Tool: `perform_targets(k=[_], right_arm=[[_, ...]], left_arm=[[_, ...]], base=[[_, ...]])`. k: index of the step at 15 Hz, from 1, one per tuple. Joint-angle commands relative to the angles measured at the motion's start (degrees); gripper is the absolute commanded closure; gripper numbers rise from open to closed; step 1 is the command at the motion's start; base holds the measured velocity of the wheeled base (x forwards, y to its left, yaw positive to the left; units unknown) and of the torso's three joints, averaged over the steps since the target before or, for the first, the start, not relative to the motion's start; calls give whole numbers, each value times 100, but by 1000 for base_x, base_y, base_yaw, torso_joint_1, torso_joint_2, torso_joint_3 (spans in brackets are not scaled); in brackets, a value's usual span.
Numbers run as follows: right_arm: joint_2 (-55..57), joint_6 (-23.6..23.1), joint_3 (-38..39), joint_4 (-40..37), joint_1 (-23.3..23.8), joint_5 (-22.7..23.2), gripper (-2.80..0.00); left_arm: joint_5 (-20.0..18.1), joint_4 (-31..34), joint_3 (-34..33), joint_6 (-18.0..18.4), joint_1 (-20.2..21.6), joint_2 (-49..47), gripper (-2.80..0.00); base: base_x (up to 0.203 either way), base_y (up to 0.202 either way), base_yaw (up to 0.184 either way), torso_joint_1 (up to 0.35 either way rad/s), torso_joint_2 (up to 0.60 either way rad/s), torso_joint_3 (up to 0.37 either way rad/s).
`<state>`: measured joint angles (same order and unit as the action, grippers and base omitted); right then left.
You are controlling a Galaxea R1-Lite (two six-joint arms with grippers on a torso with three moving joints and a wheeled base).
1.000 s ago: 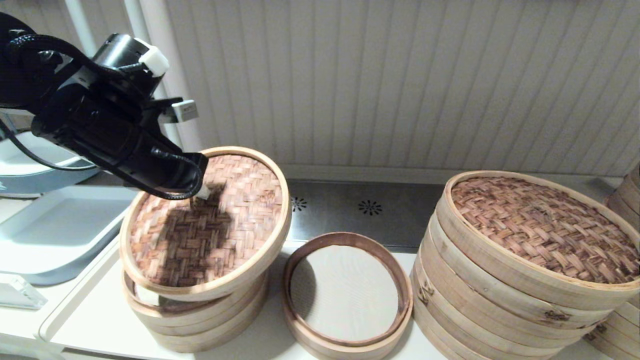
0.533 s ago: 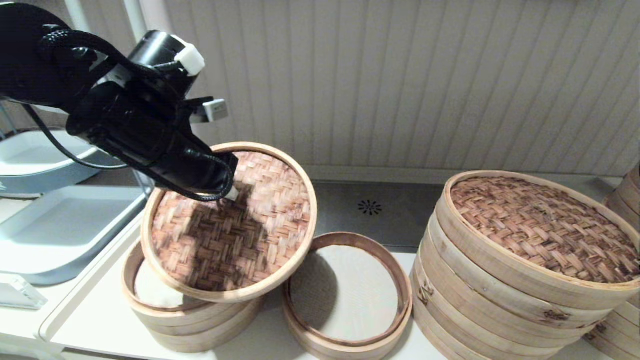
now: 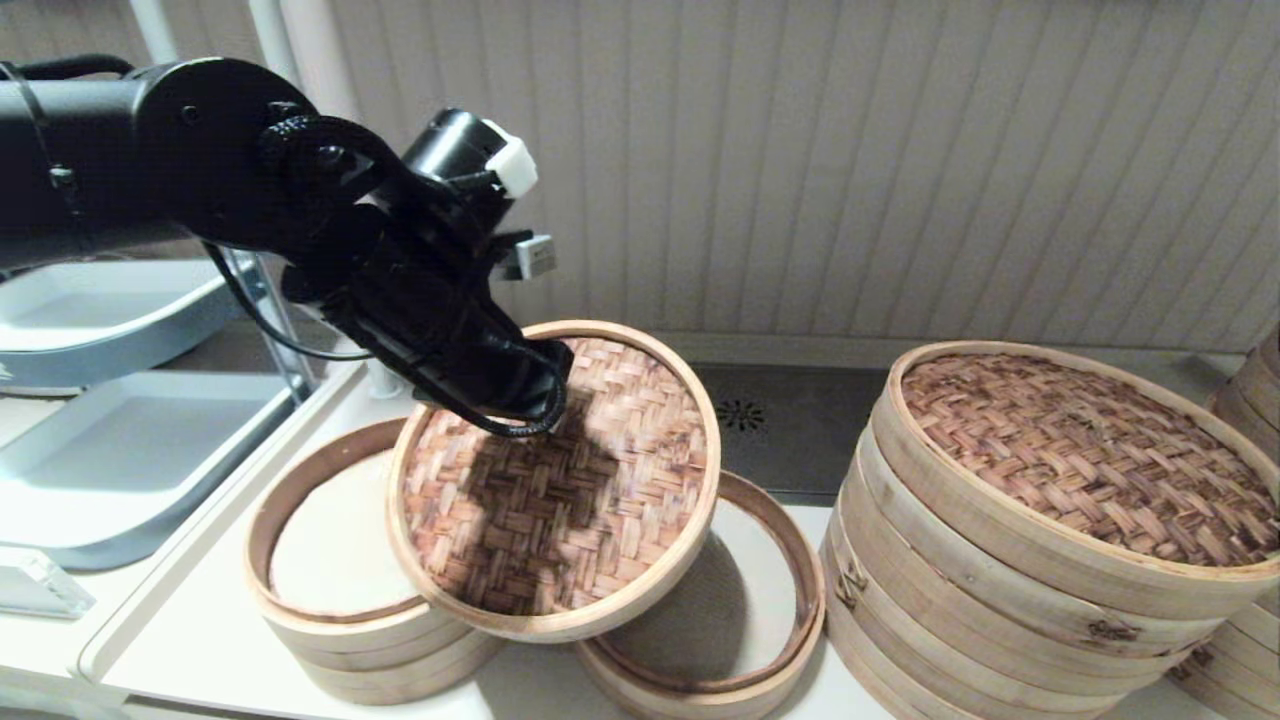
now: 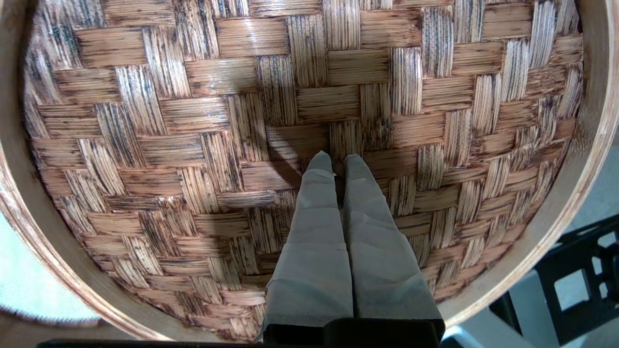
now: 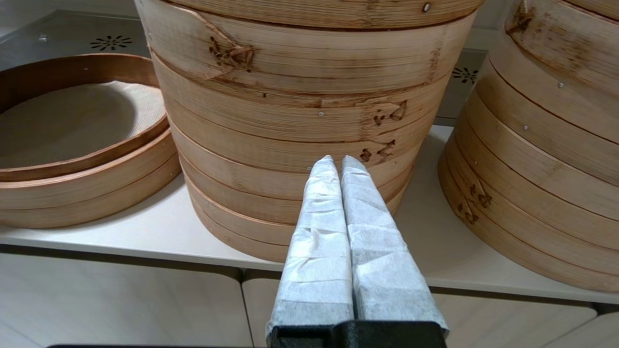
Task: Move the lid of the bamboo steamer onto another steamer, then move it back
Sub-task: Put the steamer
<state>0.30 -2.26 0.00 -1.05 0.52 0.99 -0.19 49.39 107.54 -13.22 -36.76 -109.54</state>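
**Desk:** Where is the lid?

**Operator:** I have the bamboo steamer lid (image 3: pixel 560 480) up in the air, tilted, its near edge lower than its far edge. It hangs between the two small steamers, its left part over the pale open steamer (image 3: pixel 340 590) and its right part over another steamer (image 3: pixel 770 620), the low one with the darker rim and grey-white liner.

**Desk:** And the left gripper?

**Operator:** My left gripper (image 4: pixel 338 162) sits at the centre of the weave, the two wrapped fingers (image 4: pixel 314 227) pressed together, tips at the middle of the lid. I take them to be pinched on the woven bamboo there. In the head view the arm reaches in from the left, above the lid's far half.

**Desk:** Right side?

**Operator:** My right gripper (image 5: pixel 337 164) is parked low at the near edge of the counter (image 5: pixel 121 232), fingers closed together on nothing, pointing at the large steamer stack (image 5: pixel 300 121). A second big stack (image 5: pixel 546 145) stands just right of it.
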Motion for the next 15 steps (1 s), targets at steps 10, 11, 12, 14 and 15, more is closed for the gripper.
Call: perform_targets(k=[10, 11, 12, 14, 15], right_arm=[[5, -3, 9, -1, -8, 7, 0], [5, -3, 9, -1, 0, 1, 0], [5, -3, 9, -1, -7, 5, 0], [5, -3, 9, -1, -8, -2, 0], [5, -3, 9, -1, 0, 7, 0]], left_arm=[[-8, -377, 144, -58, -842, -648, 0], [-5, -408, 147, -68, -860, -659, 0], [5, -546, 152, -93, -988, -704, 0], [19, -627, 153, -102, -1052, -819, 0], [12, -653, 153, -102, -1055, -891, 0]], base=[[0, 0, 0, 0, 0, 0], [0, 0, 0, 0, 0, 0], [0, 0, 0, 0, 0, 0], [0, 0, 0, 0, 0, 0], [0, 0, 0, 0, 0, 0]])
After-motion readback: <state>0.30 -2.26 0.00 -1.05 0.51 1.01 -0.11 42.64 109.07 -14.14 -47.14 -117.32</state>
